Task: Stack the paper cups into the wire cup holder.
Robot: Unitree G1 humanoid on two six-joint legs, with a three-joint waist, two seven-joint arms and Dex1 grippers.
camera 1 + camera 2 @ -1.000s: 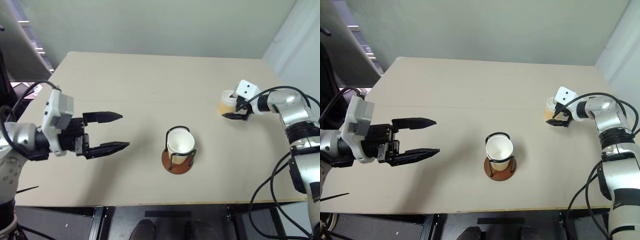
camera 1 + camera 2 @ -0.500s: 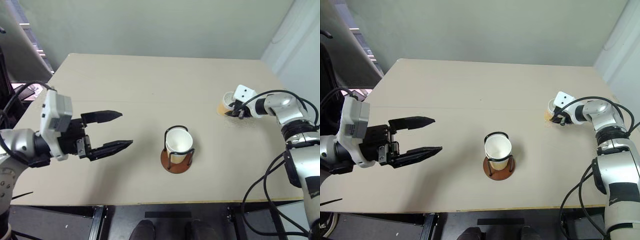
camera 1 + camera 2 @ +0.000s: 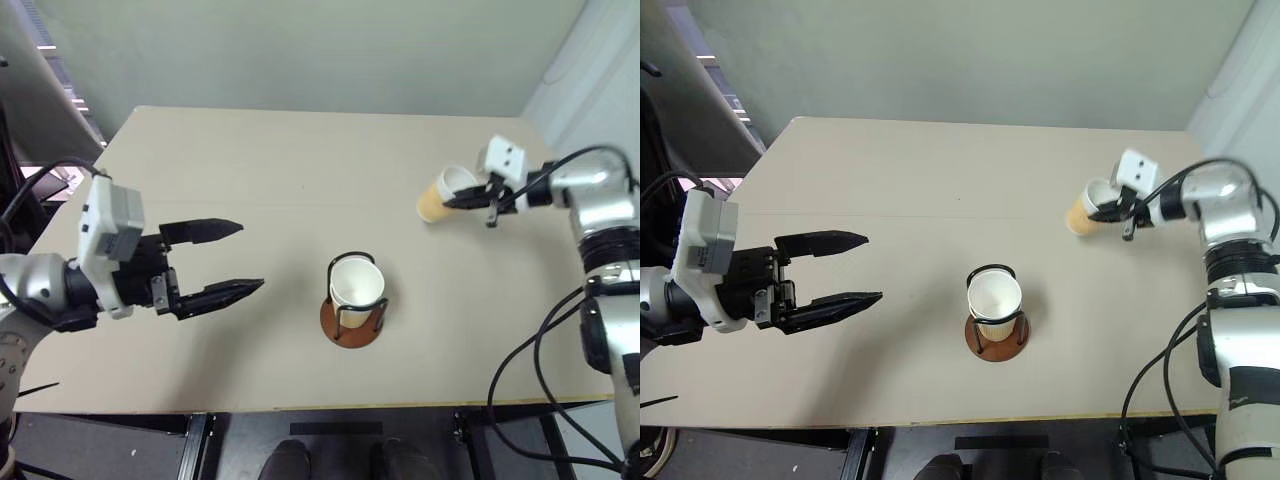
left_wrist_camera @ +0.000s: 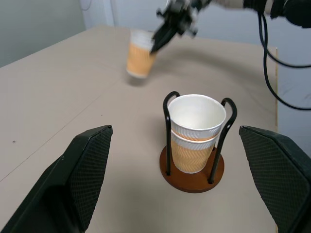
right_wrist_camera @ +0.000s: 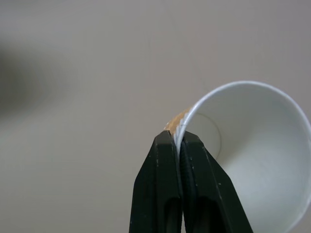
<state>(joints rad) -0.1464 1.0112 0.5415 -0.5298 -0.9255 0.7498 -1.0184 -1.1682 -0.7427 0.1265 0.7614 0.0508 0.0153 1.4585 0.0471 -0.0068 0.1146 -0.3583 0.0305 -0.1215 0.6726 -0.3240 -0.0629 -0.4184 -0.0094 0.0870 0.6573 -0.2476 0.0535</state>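
Right wrist view shows the right hand (image 5: 181, 141) pinched shut on the rim of a paper cup (image 5: 252, 155), one black finger outside the wall and one inside, the cup's white interior facing the camera. From the head camera, this cup (image 3: 437, 195) hangs tilted off the desk (image 3: 300, 170), near the right edge and toward the far right corner, its open mouth turned toward the right hand (image 3: 470, 198) and its tan base pointing away toward the middle of the desk.

Two more paper cups (image 3: 358, 286), nested one in the other, stand upright in the wire cup holder (image 3: 345, 325), which sits close to the desk's near edge, about midway along it. The black wire loops rise on either side of the cups.

The left hand (image 3: 232, 260) hovers over the left part of the desk with its fingers spread wide apart and nothing between them, pointing toward the holder and well apart from it.
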